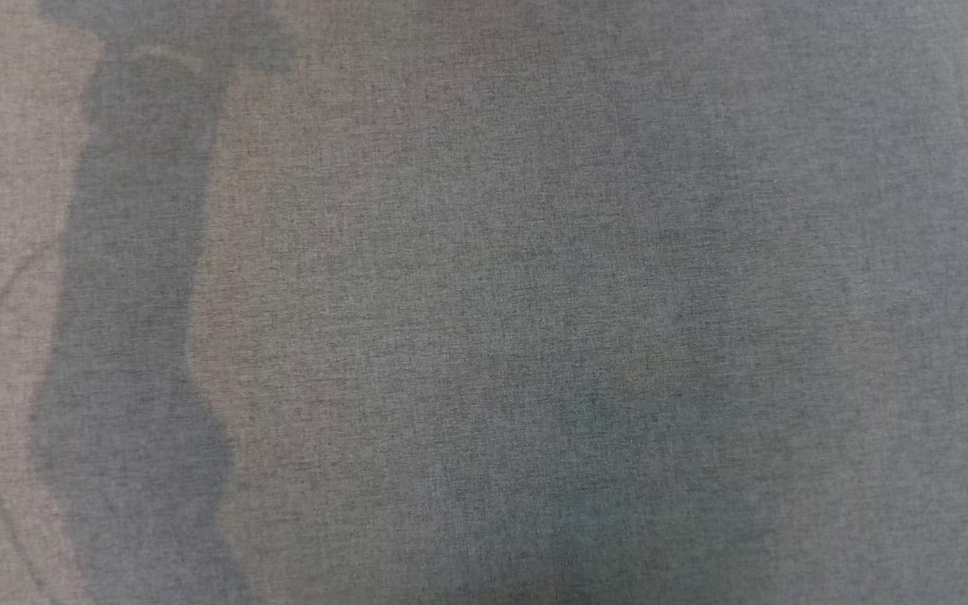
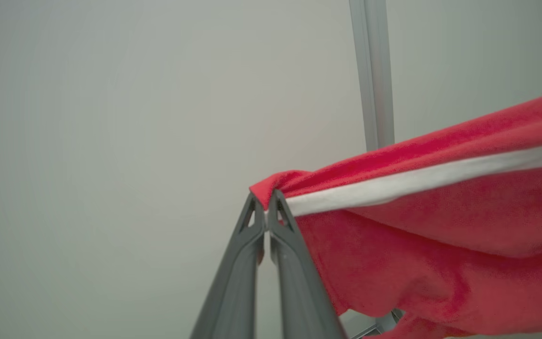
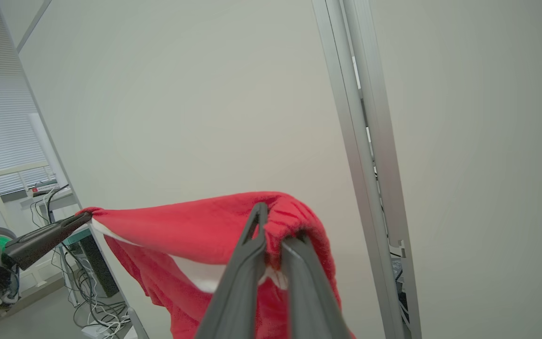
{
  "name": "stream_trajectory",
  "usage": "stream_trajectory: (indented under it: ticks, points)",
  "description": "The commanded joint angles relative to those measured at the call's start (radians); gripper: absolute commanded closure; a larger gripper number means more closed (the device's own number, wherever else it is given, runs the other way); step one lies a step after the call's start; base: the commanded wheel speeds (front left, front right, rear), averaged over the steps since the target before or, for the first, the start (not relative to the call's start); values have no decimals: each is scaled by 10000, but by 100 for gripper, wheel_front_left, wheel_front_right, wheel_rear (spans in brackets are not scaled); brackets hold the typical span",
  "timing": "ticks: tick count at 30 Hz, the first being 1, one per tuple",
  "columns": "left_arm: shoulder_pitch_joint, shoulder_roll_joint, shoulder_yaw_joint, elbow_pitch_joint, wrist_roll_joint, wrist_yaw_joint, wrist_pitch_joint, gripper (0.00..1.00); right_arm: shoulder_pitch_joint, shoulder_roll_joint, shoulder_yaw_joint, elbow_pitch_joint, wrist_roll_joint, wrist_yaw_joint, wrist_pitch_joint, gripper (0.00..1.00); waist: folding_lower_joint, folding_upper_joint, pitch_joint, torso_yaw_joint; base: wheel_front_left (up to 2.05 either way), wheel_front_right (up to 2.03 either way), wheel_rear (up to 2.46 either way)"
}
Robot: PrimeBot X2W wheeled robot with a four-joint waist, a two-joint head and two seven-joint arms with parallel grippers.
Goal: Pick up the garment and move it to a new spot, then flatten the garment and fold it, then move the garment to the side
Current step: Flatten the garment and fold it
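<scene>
The garment (image 2: 440,235) is red fleece with a white stripe, and it hangs in the air stretched between both grippers. My left gripper (image 2: 266,200) is shut on one pinched corner of it, the cloth draping away to the right. In the right wrist view my right gripper (image 3: 278,223) is shut on a bunched edge of the garment (image 3: 195,226). The left gripper (image 3: 80,219) shows there too, at the far left, clamping the other end. The garment's lower part falls below both views.
The head view looks down on a grey cloth-covered table (image 1: 534,294) with an arm's shadow (image 1: 131,336) at the left. A pale wall and a metal post (image 3: 360,141) stand behind the garment. Cables and equipment (image 3: 87,292) sit by a window at the lower left.
</scene>
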Motion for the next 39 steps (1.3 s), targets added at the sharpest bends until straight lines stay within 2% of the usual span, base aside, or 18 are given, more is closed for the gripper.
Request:
stream_trajectory:
  ticks: [1,3,9,14,18,23,25,31,34,39]
  points:
    - [-101,19,-166,178,-159,-10,-49,100,116,53,54,54,-103,2,-63,100,0,0,-47,36,0,0,0]
    - [87,-96,-522,360,-400,-10,-31,100,408,143,331,81,-3,2,-63,100,0,0,-110,74,0,0,0]
    - [1627,-56,-1528,662,-1438,-10,265,100,1579,143,2078,88,661,2,259,100,0,0,-600,64,0,0,0]
    - [3541,389,-2282,437,-2268,-11,584,100,2784,-109,3464,-361,1430,2,731,100,0,0,-1237,-22,0,0,0]
    - [5173,906,-2896,-262,-2966,-11,942,100,3747,-444,4311,-892,1988,2,1072,100,0,0,-1919,-79,0,0,0]
    - [6950,1842,-3442,-1722,-4031,-11,1717,100,4974,-983,4756,-1662,2317,2,1645,100,0,0,-2865,-94,0,0,0]
    - [7287,2021,-3556,-2089,-4201,-11,1926,100,5227,-1112,4794,-1829,2326,2,1794,100,0,0,-3057,-81,0,0,0]
    - [8941,3430,-4082,-4601,-5238,35,3349,100,6862,-1868,4878,-3035,2626,2,2769,100,0,0,-4012,-10,0,0,0]
    - [9622,4210,-4334,-6325,-5710,323,4128,100,7631,-2387,4882,-3702,2693,2,3308,100,0,0,-4314,17,0,0,0]
    - [10501,5620,-4644,-9172,-6260,1174,5041,100,8781,-3218,4883,-5084,2767,2,4262,100,0,0,-4571,-22,0,0,0]
